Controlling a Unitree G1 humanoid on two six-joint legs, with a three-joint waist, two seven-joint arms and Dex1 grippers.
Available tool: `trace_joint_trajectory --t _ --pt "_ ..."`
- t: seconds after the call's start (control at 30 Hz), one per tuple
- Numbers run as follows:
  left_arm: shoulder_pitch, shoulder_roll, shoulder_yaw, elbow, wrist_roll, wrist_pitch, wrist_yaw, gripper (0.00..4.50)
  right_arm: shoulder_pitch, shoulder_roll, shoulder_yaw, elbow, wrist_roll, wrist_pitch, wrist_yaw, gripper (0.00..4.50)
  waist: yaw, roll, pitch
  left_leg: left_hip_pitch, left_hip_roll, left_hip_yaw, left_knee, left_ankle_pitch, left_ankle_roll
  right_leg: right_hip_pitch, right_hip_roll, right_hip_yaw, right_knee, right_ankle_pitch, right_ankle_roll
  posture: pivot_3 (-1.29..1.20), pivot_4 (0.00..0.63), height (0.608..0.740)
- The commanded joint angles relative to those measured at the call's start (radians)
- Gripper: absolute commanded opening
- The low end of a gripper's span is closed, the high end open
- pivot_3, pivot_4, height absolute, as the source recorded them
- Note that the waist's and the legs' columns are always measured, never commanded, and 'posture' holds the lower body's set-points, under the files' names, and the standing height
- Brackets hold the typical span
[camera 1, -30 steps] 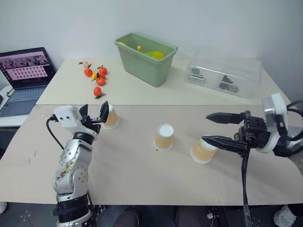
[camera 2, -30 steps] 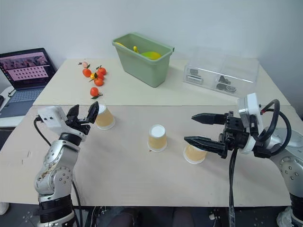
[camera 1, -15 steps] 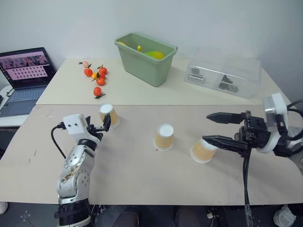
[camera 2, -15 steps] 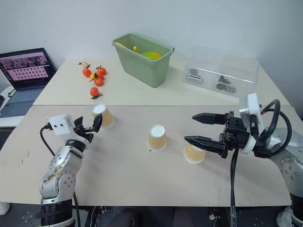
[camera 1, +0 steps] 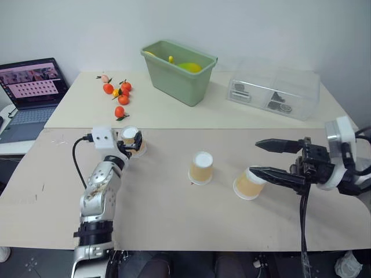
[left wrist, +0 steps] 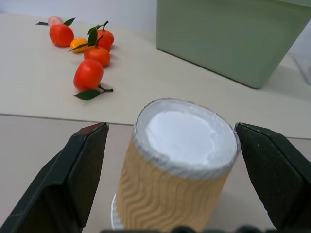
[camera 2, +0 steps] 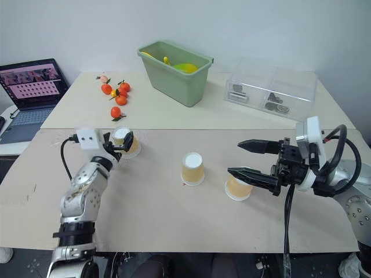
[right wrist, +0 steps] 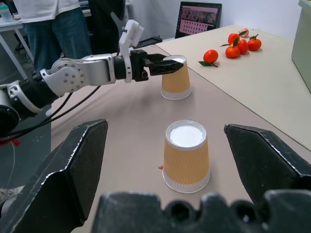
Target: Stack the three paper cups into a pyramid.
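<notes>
Three tan ribbed paper cups stand apart on the near table, each bottom-up. The left cup (camera 1: 133, 141) sits between the fingers of my left gripper (camera 1: 132, 142), which is open and straddles it near the top; in the left wrist view the cup (left wrist: 177, 165) sits between both black fingers (left wrist: 82, 165) with a gap on each side. The middle cup (camera 1: 201, 168) stands free at the centre. The right cup (camera 1: 248, 185) is partly hidden under the lower finger of my right gripper (camera 1: 255, 157), which hovers open above the table, pointing left.
On the far table stand a green bin (camera 1: 178, 70), scattered tangerines (camera 1: 119, 95) and a clear plastic box (camera 1: 275, 90). A laptop (camera 1: 32, 87) is at far left. A person (right wrist: 58, 19) stands beyond the table in the right wrist view.
My left gripper has reached forward and turned, so its fingers now stand on either side of the left cup. The right arm and all cups have stayed put.
</notes>
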Motion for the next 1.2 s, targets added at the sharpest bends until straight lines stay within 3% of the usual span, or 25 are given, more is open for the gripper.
trace_joint_trajectory --t 0.03,0.23,0.33,0.43,0.47,0.67,0.8,1.0,1.2 --pt "-0.057 0.017 -0.001 0.047 0.018 -0.047 -0.018 4.46 -0.003 -0.004 -0.037 -0.024 0.009 -0.011 -0.002 4.5 0.0 0.0 0.0 0.0 0.0 0.0 0.0 0.0 0.0 0.0 0.0 0.0 0.0 0.0 0.0 0.0 0.15 0.738" --pt "-0.09 0.015 -0.016 0.113 0.021 -0.079 -0.055 4.46 0.005 -0.005 -0.045 -0.026 0.008 -0.013 -0.002 4.5 0.0 0.0 0.0 0.0 0.0 0.0 0.0 0.003 -0.005 0.0 0.0 0.0 0.0 0.0 0.0 0.0 0.15 0.738" --pt "-0.089 0.006 -0.011 0.117 0.005 -0.068 -0.06 3.7 0.007 -0.006 -0.05 -0.025 0.007 -0.015 -0.002 4.5 0.0 0.0 0.0 0.0 0.0 0.0 0.0 0.003 -0.005 0.0 0.0 0.0 0.0 0.0 0.0 0.0 0.15 0.738" --pt "-0.083 0.008 -0.015 0.109 0.01 -0.055 -0.055 2.68 0.012 -0.008 -0.056 -0.025 0.007 -0.015 0.001 4.5 0.0 0.0 0.0 0.0 0.0 0.0 0.0 0.003 -0.005 0.0 0.0 0.0 0.0 0.0 0.0 0.0 0.15 0.738" --pt "-0.081 0.008 -0.014 0.105 0.011 -0.053 -0.052 2.56 0.014 -0.008 -0.058 -0.024 0.006 -0.016 0.002 4.5 0.0 0.0 0.0 0.0 0.0 0.0 0.0 0.003 -0.005 0.0 0.0 0.0 0.0 0.0 0.0 0.0 0.15 0.738" --pt "-0.085 0.057 -0.019 0.055 -0.036 -0.045 -0.159 2.52 0.0 -0.01 -0.042 -0.009 -0.004 -0.018 0.011 4.5 -0.001 0.0 0.0 0.0 0.0 0.0 0.0 0.003 -0.005 0.0 0.0 0.0 0.0 0.0 0.001 0.0 0.15 0.738" --pt "-0.019 0.119 -0.063 -0.102 -0.161 0.019 -0.383 2.52 -0.009 -0.012 -0.036 0.001 -0.013 -0.02 0.02 4.5 -0.001 0.0 0.0 -0.001 0.0 0.0 0.0 0.003 -0.006 0.0 0.0 0.0 0.0 0.0 0.001 0.0 0.15 0.738" --pt "0.12 0.286 -0.112 -0.255 -0.293 0.098 -0.687 2.52 -0.019 -0.01 -0.028 0.012 -0.022 -0.022 0.031 4.5 -0.012 0.0 0.0 0.0 0.0 0.0 -0.001 0.002 -0.004 -0.002 0.0 0.0 0.0 0.0 0.0 0.0 0.15 0.738" --pt "0.094 0.337 -0.19 -0.188 -0.206 0.018 -0.789 2.52 -0.027 -0.005 -0.021 0.015 -0.03 -0.023 0.037 4.5 -0.006 0.0 0.0 0.001 0.0 0.0 -0.001 0.0 0.0 0.0 0.0 0.0 0.001 0.001 0.0 0.0 0.15 0.738"
